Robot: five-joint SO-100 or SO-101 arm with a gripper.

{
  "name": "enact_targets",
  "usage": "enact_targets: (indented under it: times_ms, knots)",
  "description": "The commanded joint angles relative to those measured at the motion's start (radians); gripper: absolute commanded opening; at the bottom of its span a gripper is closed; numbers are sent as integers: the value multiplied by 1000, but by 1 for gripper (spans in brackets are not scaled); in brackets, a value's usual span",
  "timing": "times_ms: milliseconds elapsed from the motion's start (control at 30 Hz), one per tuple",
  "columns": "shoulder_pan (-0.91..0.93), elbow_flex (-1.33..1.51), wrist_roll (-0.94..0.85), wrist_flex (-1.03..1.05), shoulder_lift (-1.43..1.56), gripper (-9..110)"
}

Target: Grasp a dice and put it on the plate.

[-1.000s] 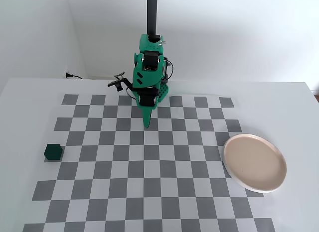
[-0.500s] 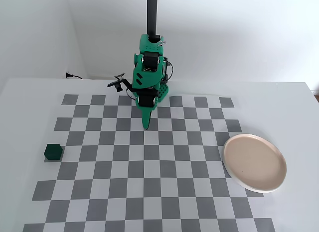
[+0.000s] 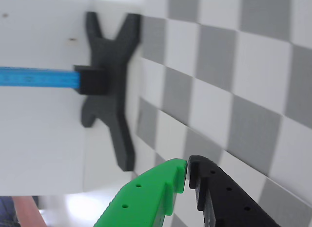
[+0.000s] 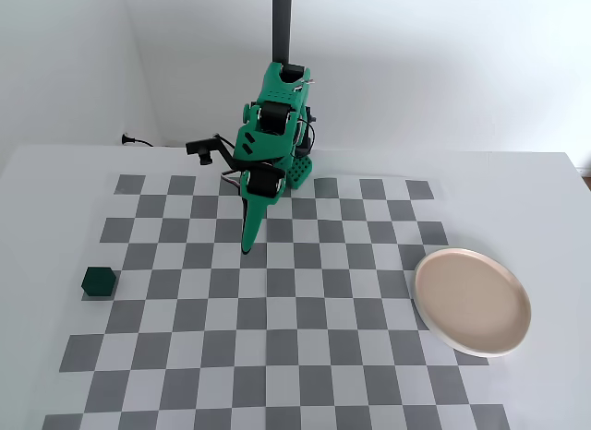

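The dice (image 4: 99, 281) is a small dark green cube at the left edge of the checkered mat, far left of the arm in the fixed view. The plate (image 4: 472, 300) is round, pinkish-beige, at the mat's right side. My gripper (image 4: 247, 247) hangs from the green arm near the mat's back middle, tip pointing more sideways than down, well apart from both. In the wrist view the gripper (image 3: 188, 171) shows a green finger (image 3: 161, 193) and a black finger (image 3: 219, 193) with tips together, empty. Dice and plate are out of the wrist view.
The arm's base (image 4: 295, 167) and a dark post (image 4: 282, 24) stand at the back. A black X-shaped foot (image 3: 109, 85) with a blue strip (image 3: 39, 77) shows on a white surface in the wrist view. The checkered mat (image 4: 305, 356) covers the table.
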Motion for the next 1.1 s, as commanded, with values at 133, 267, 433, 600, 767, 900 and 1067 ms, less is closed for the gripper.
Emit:
enact_targets:
  times_ms: [133, 267, 433, 600, 767, 900, 1067]
  knots:
    - [17, -18, -268, -61, 11, -4]
    - [20, -18, -624, 28, 11, -4]
    - [43, -18, -759, 54, 11, -4]
    - [61, -18, -968, 158, 11, -4]
    - [9, -18, -1150, 163, 9, -4]
    - [-11, -23, -1282, 144, 9, -2]
    - [-15, -31, -1374, 46, 12, 1]
